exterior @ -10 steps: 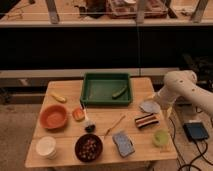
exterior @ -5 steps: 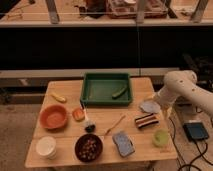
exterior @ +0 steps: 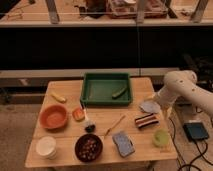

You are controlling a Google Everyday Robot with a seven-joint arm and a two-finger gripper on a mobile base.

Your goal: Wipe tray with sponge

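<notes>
Several things crowd the front half of the worktop (exterior: 102, 112), so open wood is scarce there. The sponge (exterior: 123, 143) lies flat near the front edge, between a dark bowl (exterior: 89, 147) of something brownish and a pale green cup (exterior: 161, 137) close to the right front corner. The tray (exterior: 106, 76) sits against the back edge, well apart from the sponge. A small yellow-green thing (exterior: 119, 92) lies in its right half, with open floor to the left of it. My tool (exterior: 158, 100) hangs at the worktop's right edge, just beside a pale cloth (exterior: 149, 106), fingers apart and holding nothing. Most of the cloth is in plain view, and the arm itself is cut off at the right border. A striped block (exterior: 146, 120) lies between cloth and sponge.
</notes>
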